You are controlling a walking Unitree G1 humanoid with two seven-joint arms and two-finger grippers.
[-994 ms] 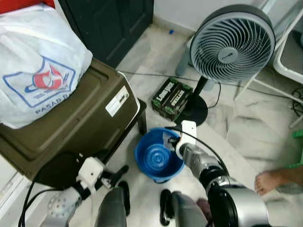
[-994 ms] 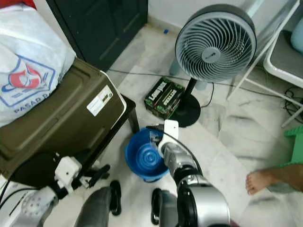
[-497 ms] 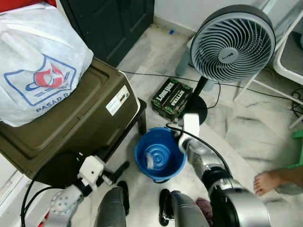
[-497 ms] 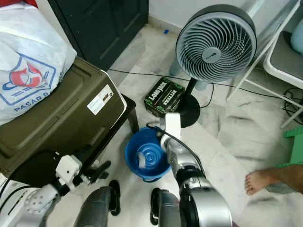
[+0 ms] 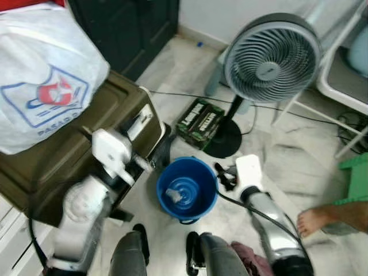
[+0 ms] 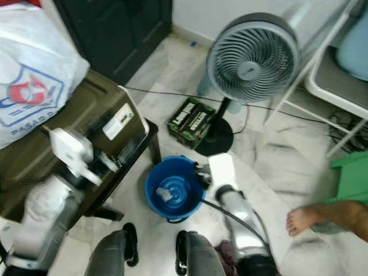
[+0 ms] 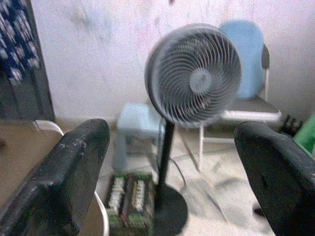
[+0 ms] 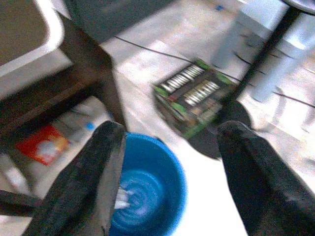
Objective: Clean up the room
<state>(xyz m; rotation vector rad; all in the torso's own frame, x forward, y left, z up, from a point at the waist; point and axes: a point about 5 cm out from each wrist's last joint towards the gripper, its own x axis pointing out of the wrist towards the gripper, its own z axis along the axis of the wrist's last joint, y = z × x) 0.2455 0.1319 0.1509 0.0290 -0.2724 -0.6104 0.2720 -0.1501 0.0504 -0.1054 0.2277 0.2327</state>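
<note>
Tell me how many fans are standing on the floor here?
1. The grey fan stands on its round black base beyond the blue bucket, beside the green box. Others may be hidden.

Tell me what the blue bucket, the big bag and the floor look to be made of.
The bucket looks like glossy moulded plastic, with an even blue colour. The bag seems thin white plastic film, crinkled and printed. The floor looks like polished marble or marble-look tile, with grey veins.

grey fan, olive crate, bare foot
</note>
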